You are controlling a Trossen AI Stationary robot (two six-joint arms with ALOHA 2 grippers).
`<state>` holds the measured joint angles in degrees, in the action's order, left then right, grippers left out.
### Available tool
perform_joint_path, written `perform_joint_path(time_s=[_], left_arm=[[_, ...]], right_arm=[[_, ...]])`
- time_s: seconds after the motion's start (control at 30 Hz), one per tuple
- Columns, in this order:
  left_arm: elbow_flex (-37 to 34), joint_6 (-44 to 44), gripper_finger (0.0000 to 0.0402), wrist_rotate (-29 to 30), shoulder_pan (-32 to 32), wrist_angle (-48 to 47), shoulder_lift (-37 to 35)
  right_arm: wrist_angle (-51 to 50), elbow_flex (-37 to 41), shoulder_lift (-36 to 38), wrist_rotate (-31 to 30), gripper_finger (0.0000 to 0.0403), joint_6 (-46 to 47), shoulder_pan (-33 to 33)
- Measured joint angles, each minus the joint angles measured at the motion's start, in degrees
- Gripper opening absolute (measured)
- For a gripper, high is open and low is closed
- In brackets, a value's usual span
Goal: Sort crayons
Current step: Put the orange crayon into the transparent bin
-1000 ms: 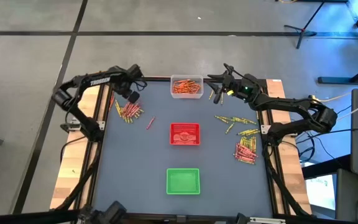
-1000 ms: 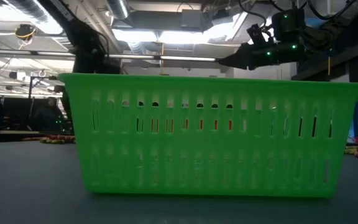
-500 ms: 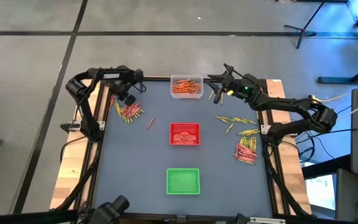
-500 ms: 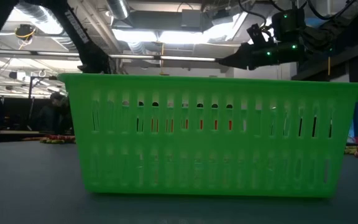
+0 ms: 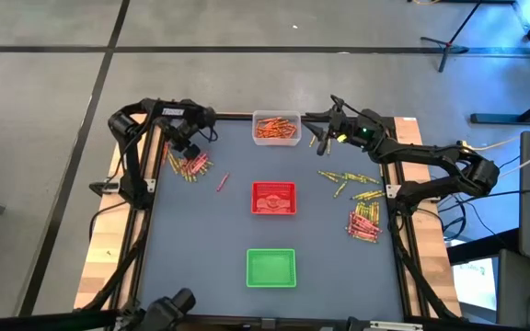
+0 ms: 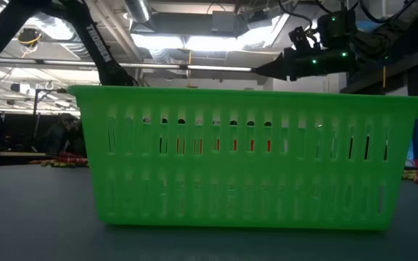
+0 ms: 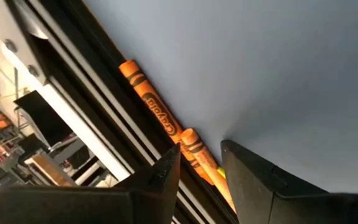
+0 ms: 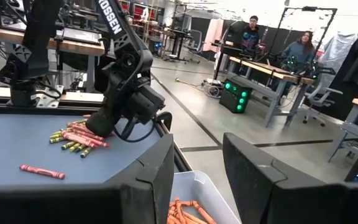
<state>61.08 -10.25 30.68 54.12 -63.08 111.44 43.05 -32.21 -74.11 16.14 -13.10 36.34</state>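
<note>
While the red tray (image 5: 273,198) sits at the middle of the worktop (image 5: 201,248), the left pincer (image 5: 181,145) hangs well to its left and toward the far edge, over a heap of red and olive crayons (image 5: 190,165); its fingers are spread, and its wrist view shows two orange crayons (image 7: 166,124) lying along the worktop's edge between them. One loose red crayon (image 5: 222,182) lies just left of the red tray. Beyond the red tray stands a clear tray (image 5: 276,128) filled with orange crayons. Nearer than the red tray is the green tray (image 5: 270,268), which looks bare inside. Right of the clear tray, the right pincer (image 5: 321,135) hovers with fingers spread, holding nothing. Olive crayons (image 5: 348,179) are scattered right of the red tray, with a mixed pile (image 5: 364,223) nearer than them.
</note>
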Motion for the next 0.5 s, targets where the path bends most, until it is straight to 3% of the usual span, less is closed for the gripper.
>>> perform_joint_path(time_s=[0.27, 0.5], left_arm=[[2.57, 2.46, 0.0096, -1.16, -0.12, -1.21, -0.04], [3.84, 1.13, 0.0044, 4.03, -2.44, -5.19, -3.15]], right_arm=[[0.08, 0.00, 0.00, 0.00, 0.0137, 0.00, -0.02], [0.07, 0.00, 0.00, 0.00, 0.0137, 0.00, 0.00]])
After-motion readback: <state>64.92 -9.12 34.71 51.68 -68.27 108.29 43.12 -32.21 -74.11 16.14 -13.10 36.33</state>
